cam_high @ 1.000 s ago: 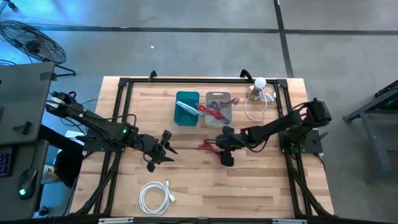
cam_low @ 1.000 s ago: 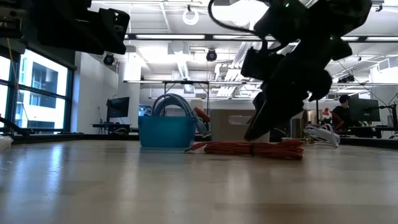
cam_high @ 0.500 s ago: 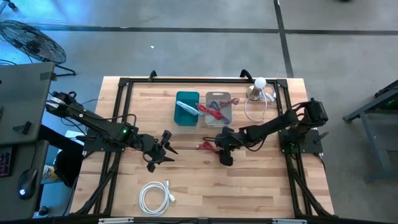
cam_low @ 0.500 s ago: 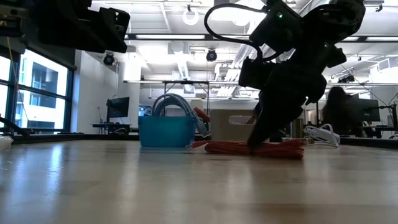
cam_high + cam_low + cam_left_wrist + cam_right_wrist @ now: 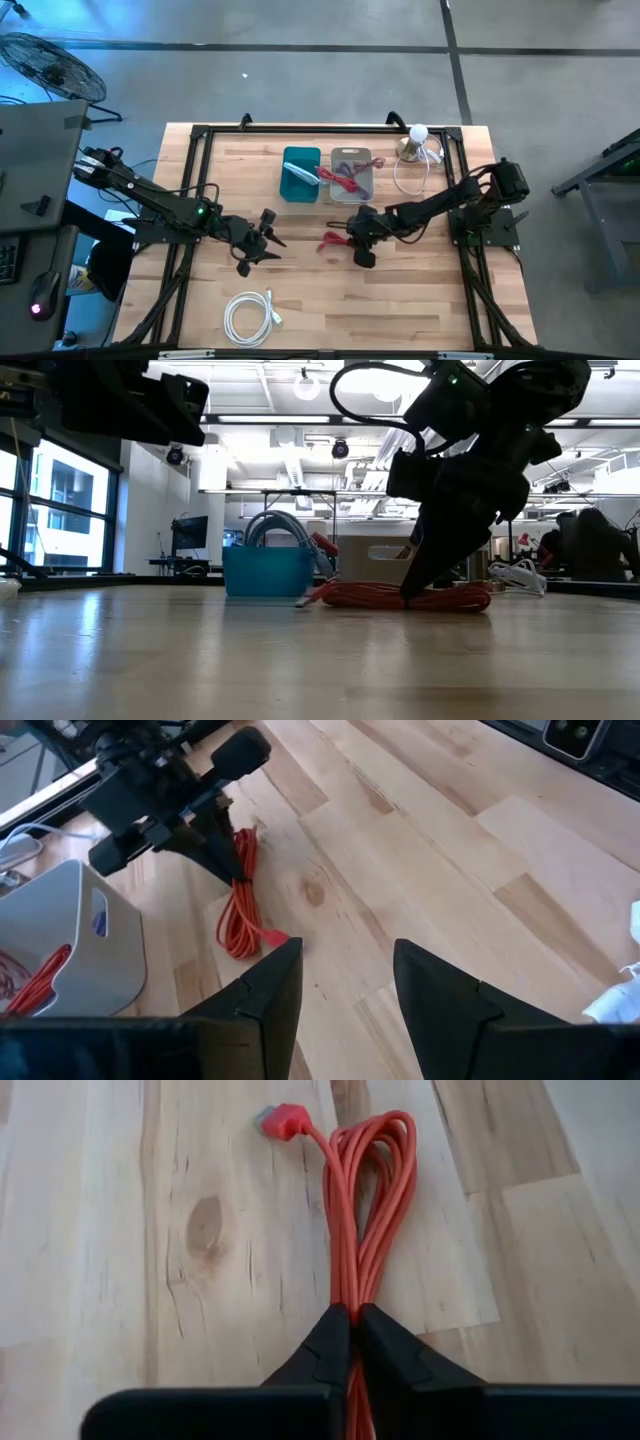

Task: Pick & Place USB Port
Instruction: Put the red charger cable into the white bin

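A red coiled USB cable [image 5: 366, 1200] lies on the wooden table [image 5: 400, 300] near its middle, its red plug [image 5: 283, 1121] pointing away from my right gripper. My right gripper [image 5: 351, 1325] is shut on the bundle; the low view shows it [image 5: 410, 592] down at the table. The cable also shows in the high view [image 5: 331, 240] and the left wrist view [image 5: 240, 895]. My left gripper [image 5: 268, 236] hovers open over the table's left half, clear of everything. My right gripper pinches the red cable bundle's several strands [image 5: 352, 1292] between its two fingertips, around the middle of the bundle. The fingers slant down from the table's right side and point along the coil. The cable rests on the table.
A teal bin [image 5: 301, 172] and a grey bin [image 5: 360, 182] holding another red cable stand behind the cable. A white lamp [image 5: 415, 140] with a white cord stands at the far right. A coiled white cable [image 5: 248, 315] lies near the front edge.
My right gripper has come down onto the red cable, and has shut on the bundle. The coil has shifted slightly and stays on the table.
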